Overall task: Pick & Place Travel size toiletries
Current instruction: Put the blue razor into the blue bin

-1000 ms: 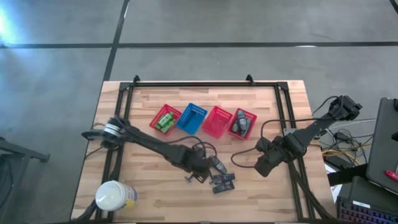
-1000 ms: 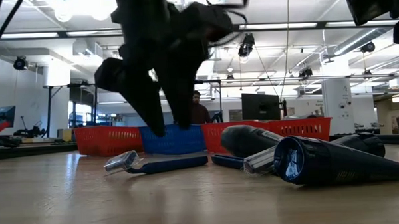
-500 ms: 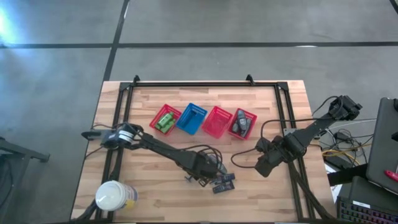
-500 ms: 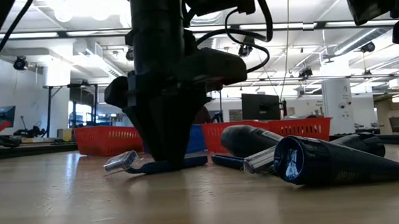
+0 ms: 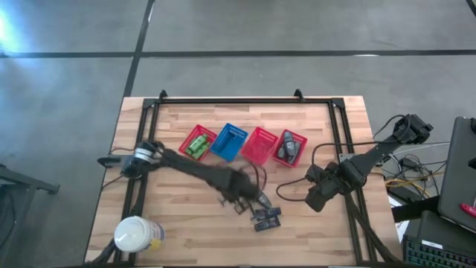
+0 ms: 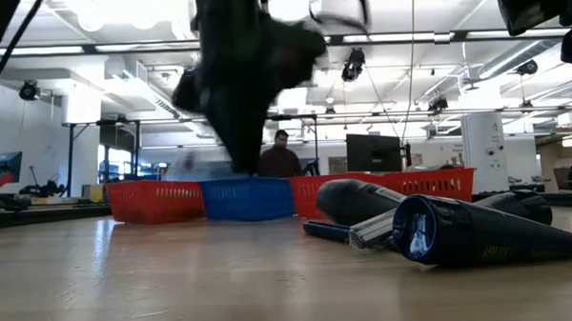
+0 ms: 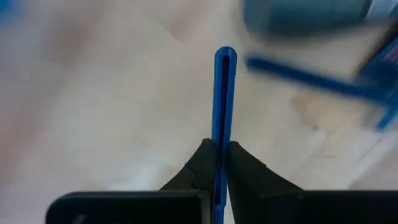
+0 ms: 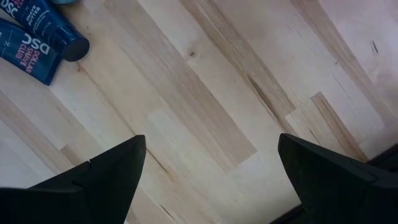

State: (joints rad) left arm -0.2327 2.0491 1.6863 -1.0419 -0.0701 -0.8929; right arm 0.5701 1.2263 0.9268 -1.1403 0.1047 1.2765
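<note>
My left gripper [image 5: 238,198] is shut on a thin razor-like stick with a blue handle [image 7: 224,93], above the table's middle; it is blurred in the low view [image 6: 242,133]. Dark tubes and packets [image 5: 265,216] lie in a pile just to its right, also seen in the low view [image 6: 470,230]. Green bottles [image 5: 198,144] lie in the leftmost red basket, and dark grey containers [image 5: 288,147] in the rightmost red basket. My right gripper [image 5: 313,199] is open and empty, low over bare wood [image 8: 211,180] right of the pile. My left gripper pinches the stick's blue handle [image 7: 219,152] between its two fingers. The fingers come from above, pointing down. The handle runs out past the fingertips, and its free end [image 7: 224,56] is clear of the table. The stick's head shows as a blur just left of the gripper in the low view.
A row of baskets stands at the back: red [image 5: 188,138], blue [image 5: 229,141], red [image 5: 259,144], red [image 5: 297,141]. A large white jar [image 5: 136,234] stands at the near left corner. A second blue stick [image 7: 311,78] lies by the pile. Dark frame rails run along the table's sides.
My left gripper has come down on the blue-handled stick that lay left of the pile, taken hold of it and risen. The stick has been lifted clear of the table and no longer lies there in the low view. The right arm has kept still.
</note>
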